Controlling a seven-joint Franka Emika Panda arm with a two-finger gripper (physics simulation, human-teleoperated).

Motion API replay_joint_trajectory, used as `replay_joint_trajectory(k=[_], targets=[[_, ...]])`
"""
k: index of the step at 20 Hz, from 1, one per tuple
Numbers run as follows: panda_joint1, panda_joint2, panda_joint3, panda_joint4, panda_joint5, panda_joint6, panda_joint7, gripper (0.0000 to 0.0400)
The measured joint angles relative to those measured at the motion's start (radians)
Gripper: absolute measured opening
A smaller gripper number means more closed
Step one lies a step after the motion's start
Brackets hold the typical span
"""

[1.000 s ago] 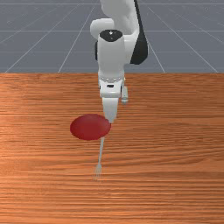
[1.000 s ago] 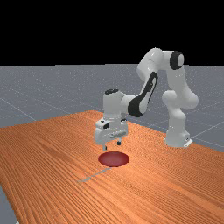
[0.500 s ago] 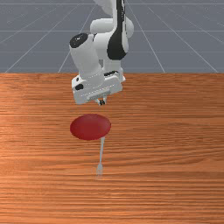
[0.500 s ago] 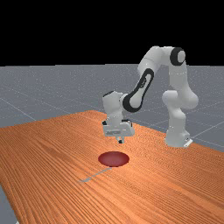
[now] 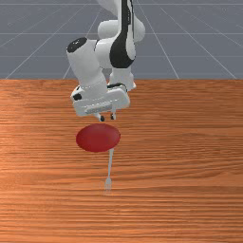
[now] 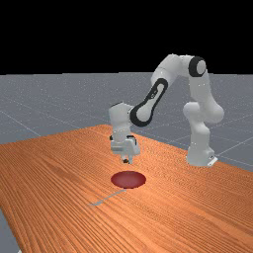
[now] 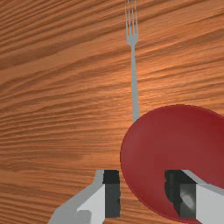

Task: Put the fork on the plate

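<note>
Jaws: apart, w/ nothing clamped btwn them. Gripper (image 5: 107,117) hangs over the plate (image 5: 98,137), near its rim.

Fork pos.: flat on table, handle end (image 7: 136,114) at the plate's rim, tine head (image 7: 132,39) pointing away from plate & gripper. Cannot tell if handle touches the rim or runs under it.

Status: 0 of 2 main stages done (1. grasp; 2. place). Remaining: move out past plate, align jaws across handle, lower, close, lift, set fork on plate, release.

Caution: prob. best to grip handle well clear of rim; a low approach there may bump or shift plate.
</note>
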Motion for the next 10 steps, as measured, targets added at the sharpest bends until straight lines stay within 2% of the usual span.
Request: replay_joint_trajectory(k=[1,2,3,4,5,6,7,8,9,10], targets=[[0.001,0.043,0.001,0.058,-0.001,0.003,0.011,0.0252],[0.003,0.096,0.001,0.124,-0.002,0.006,0.033,0.0310],[0.006,0.159,0.000,0.192,-0.005,0.009,0.058,0.0346],[0.008,0.236,-0.002,0.270,-0.009,0.012,0.084,0.0212],[0.011,0.308,-0.003,0.334,-0.013,0.018,0.103,0.0129],[0.016,0.379,-0.005,0.392,-0.019,0.030,0.122,0.0114],[0.023,0.438,-0.007,0.438,-0.024,0.044,0.140,0.0188],[0.031,0.488,-0.011,0.476,-0.030,0.059,0.156,0.0150],[0.041,0.537,-0.019,0.518,-0.040,0.071,0.173,0.0248],[0.050,0.558,-0.030,0.548,-0.054,0.064,0.200,0.0237]])
